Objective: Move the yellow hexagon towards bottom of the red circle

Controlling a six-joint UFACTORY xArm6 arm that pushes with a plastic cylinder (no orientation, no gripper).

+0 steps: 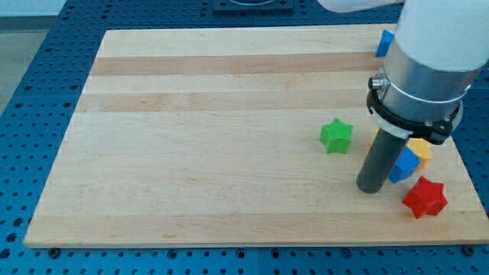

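Observation:
My tip rests on the wooden board at the view's lower right. A yellow block, partly hidden by the arm, lies just right of the rod; its shape is hard to tell. A blue block touches it and sits right against the rod. A red star lies to the right of my tip and a little below it. No red circle shows in the view. A thin orange-yellow edge peeks out left of the rod.
A green star lies left of the rod and above my tip. Another blue block sits at the board's top right edge, partly behind the arm. The arm's large body covers the upper right corner.

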